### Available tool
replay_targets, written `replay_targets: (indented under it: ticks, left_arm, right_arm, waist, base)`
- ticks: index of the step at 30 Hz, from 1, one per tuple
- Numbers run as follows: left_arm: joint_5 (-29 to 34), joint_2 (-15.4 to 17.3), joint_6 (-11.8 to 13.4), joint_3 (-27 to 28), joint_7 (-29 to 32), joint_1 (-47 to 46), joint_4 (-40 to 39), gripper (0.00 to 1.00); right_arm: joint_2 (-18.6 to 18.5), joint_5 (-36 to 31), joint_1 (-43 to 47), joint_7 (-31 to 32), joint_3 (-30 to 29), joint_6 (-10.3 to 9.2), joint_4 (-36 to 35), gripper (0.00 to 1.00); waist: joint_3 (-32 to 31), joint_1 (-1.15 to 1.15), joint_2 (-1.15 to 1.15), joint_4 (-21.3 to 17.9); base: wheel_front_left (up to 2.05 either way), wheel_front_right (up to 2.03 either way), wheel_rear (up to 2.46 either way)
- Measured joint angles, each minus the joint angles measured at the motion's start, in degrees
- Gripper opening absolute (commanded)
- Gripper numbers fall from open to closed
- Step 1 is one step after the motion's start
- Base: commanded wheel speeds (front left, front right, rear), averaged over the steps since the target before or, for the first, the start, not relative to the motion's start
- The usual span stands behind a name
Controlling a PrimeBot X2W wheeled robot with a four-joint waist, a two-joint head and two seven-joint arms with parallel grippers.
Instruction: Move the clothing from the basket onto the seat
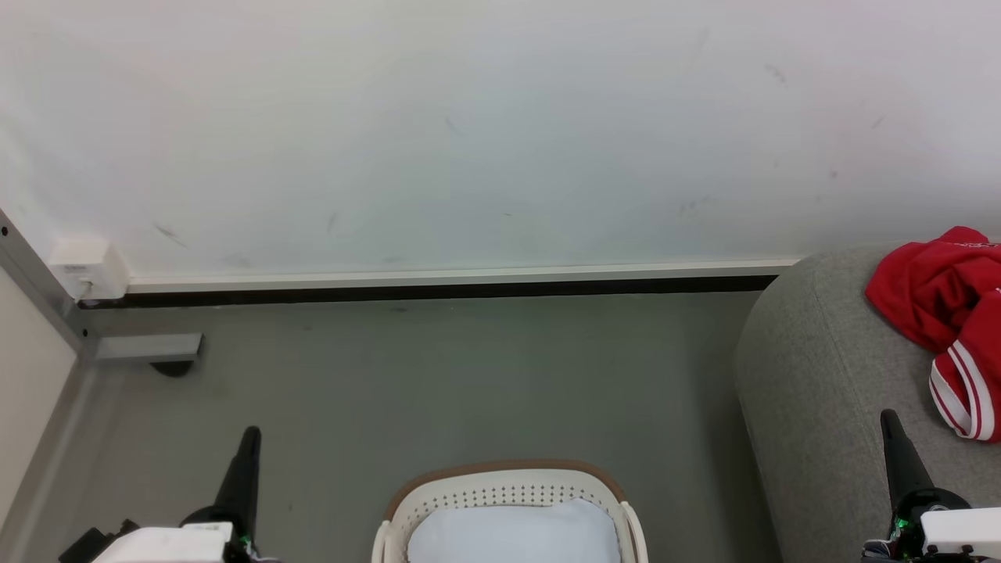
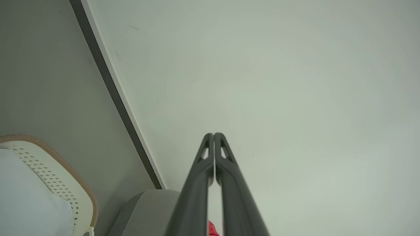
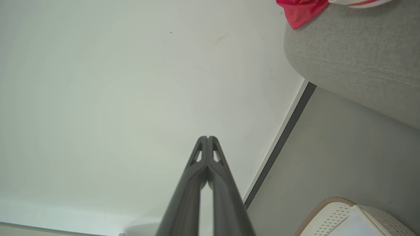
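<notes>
Dark fingers of the left gripper (image 2: 213,135) are pressed together tip to tip, with nothing between them. In the head view it stands at the lower left above the floor (image 1: 438,375), pointing toward the wall (image 1: 485,133). The right gripper (image 3: 207,137) is closed the same way, tips meeting and nothing held. In the head view it rises at the lower right, its finger showing against the near flank of the seat (image 1: 821,375).

Between the two grippers, at the bottom middle of the head view, the basket (image 1: 500,471) sits on the floor, apart from both. What shows of its inside is a pale sheet (image 1: 512,536).

Right of the basket stands the seat, its far end close to the skirting (image 1: 453,283) at the foot of the wall. The clothing (image 1: 931,301) lies bunched on top of the seat, red, with a white-striped edge hanging toward the front. The head view's right edge cuts it off. It is well apart from the left gripper and near the right one without touching it.
</notes>
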Motion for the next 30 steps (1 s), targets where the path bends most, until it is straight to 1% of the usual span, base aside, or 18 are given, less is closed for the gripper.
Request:
replay_targets:
  ticks: [20,30]
  left_arm:
    - [-7.5,0.1,-0.3,0.8,2.1,-0.4,-0.2,0.0]
    - [-8.1,0.1,-0.3,0.9,2.4,-0.4,-0.2,0.0]
  right_arm:
    - [0.3,7.1,0.0,2.2,-1.8,0.0,-0.3,0.0]
    - [0.4,7.9,0.0,2.4,-2.0,0.0,-0.4,0.0]
  waist:
    - [0.1,0.0,0.0,0.8]
    - [0.1,0.0,0.0,0.9]
  base:
    - [0.0,0.0,0.0]
    - [0.0,0.0,0.0]
